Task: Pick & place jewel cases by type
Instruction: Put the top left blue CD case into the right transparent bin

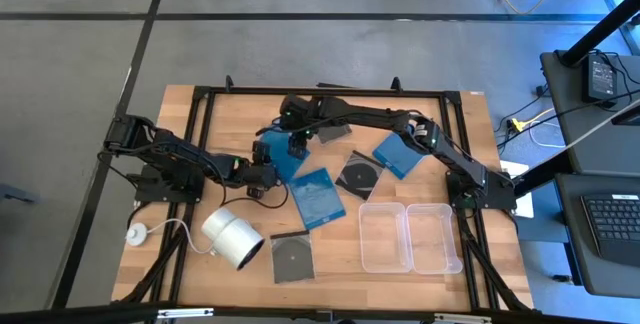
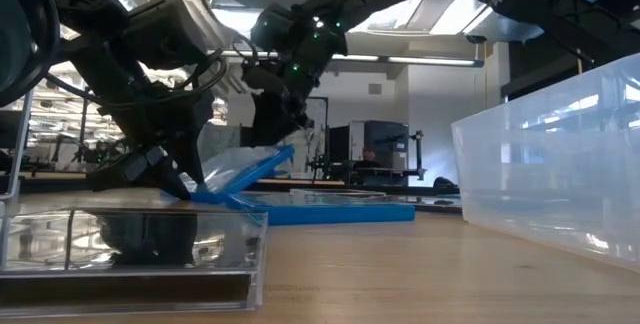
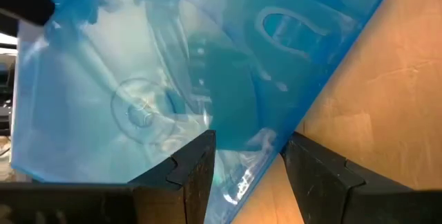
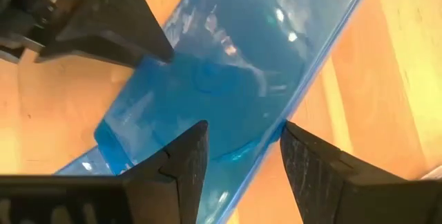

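Observation:
A bright blue jewel case (image 1: 278, 156) sits tilted between my two grippers near the table's middle. My left gripper (image 1: 262, 176) is part open around its low end, and my right gripper (image 1: 296, 142), reaching in from the far side, is part open around its raised end (image 2: 285, 152). Flat on the wood lie two more blue cases (image 1: 318, 196) (image 1: 397, 154) and three dark cases with discs (image 1: 358, 174) (image 1: 292, 257) (image 1: 330, 134). My left gripper (image 3: 248, 141) has the blue case's low corner (image 3: 242, 172) between its two fingers, coming slanting down from the table's left. That end sits close above the table (image 2: 200, 194); whether it touches the wood I cannot tell. My right gripper (image 4: 242, 131) has the case's raised edge (image 4: 238, 151) between its two fingers, coming slanting down from the far side. The case hangs tilted, this end up, and slopes down toward my left gripper's fingers (image 4: 138, 37).
A white cylinder (image 1: 232, 236) lies at the near left, with a cord to a white plug (image 1: 138, 232). Two clear rectangular trays (image 1: 385, 236) (image 1: 433, 236) stand side by side at the near right. A black frame (image 1: 200, 99) runs around the table.

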Tool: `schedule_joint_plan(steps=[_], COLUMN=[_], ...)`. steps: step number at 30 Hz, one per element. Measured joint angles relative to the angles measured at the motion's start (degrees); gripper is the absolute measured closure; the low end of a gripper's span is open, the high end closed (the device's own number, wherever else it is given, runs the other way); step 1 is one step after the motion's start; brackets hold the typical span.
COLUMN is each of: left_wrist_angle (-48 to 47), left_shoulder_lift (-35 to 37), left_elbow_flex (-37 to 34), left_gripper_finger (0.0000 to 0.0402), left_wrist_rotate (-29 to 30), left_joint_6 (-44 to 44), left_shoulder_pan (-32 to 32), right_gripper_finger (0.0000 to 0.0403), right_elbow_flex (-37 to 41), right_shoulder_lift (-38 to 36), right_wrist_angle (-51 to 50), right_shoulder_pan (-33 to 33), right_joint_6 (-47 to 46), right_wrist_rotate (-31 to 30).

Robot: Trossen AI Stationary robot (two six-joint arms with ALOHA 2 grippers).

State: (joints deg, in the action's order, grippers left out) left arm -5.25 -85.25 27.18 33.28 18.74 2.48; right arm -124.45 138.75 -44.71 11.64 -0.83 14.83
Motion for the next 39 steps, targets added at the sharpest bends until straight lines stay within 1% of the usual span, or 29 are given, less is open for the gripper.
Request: schedule_joint_plan(steps=[25, 34, 39], left_wrist_angle=[0.1, 0.2, 0.3], left_shoulder_lift=[0.0, 0.0, 0.0], left_elbow_flex=[0.0, 0.0, 0.0], left_gripper_finger=[0.0233, 0.0233, 0.0233], left_wrist_rotate=[0.1, 0.4, 0.8], left_joint_6=[-0.6, -0.4, 0.5], left_shoulder_pan=[0.1, 0.1, 0.2], right_gripper_finger=[0.0224, 0.0224, 0.0224], right_elbow_flex=[0.4, 0.4, 0.4], right_shoulder_lift=[-0.4, -1.9, -2.9], right_wrist_angle=[-1.3, -0.8, -0.6], right_shoulder_pan=[0.0, -0.7, -1.2], right_joint_6=[-0.1, 0.9, 1.2], right_wrist_rotate=[0.0, 0.8, 2.5])
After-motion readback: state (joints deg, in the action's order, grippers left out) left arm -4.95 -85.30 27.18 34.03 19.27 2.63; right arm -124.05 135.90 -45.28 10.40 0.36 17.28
